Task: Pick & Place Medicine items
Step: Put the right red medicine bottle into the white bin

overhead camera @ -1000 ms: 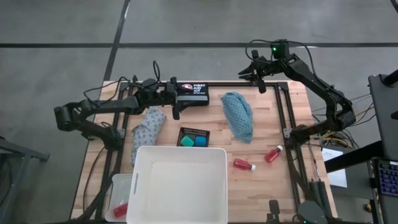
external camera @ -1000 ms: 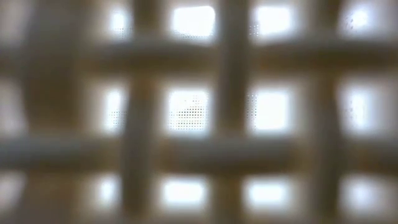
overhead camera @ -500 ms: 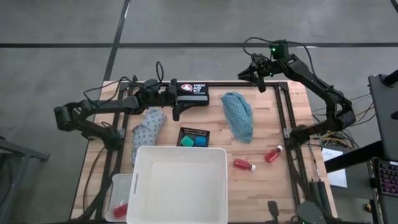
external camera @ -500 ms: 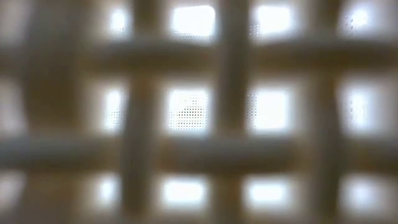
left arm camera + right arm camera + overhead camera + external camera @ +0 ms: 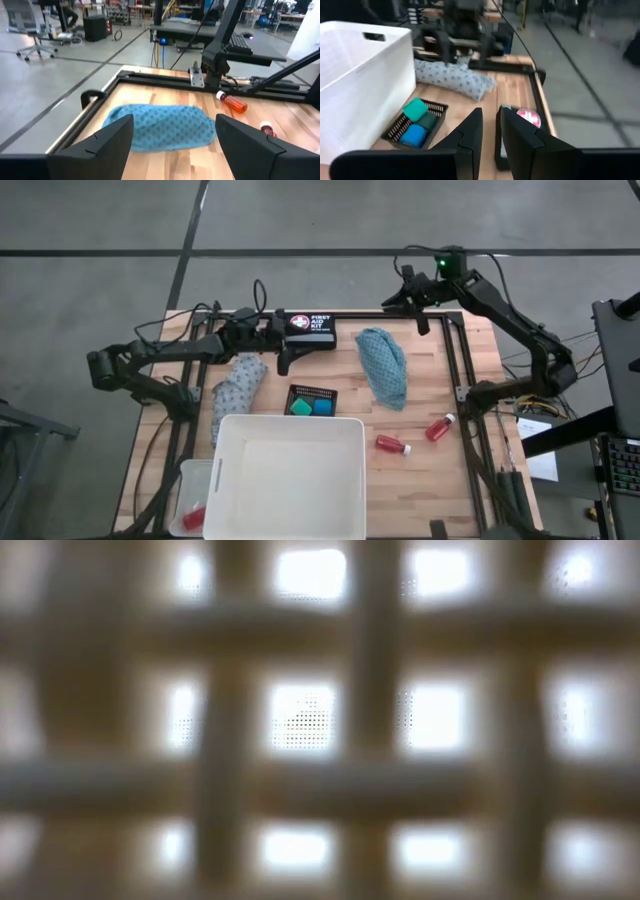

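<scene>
Teal honeycomb-weave cloth (image 5: 383, 366): unmoved mid-table, dead ahead of left gripper (image 5: 174, 122), fingers parted and empty. Shifted only slightly at the table's far edge: right gripper (image 5: 489, 135) (fingers pressed nearly together, holding nothing). Nothing placed this last second; likely lining up on the cloth.

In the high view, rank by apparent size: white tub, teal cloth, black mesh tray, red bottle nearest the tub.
1. White tub
2. Teal cloth
3. Black mesh tray
4. Red bottle

All sit on the table, so the ranking is fair.
</scene>
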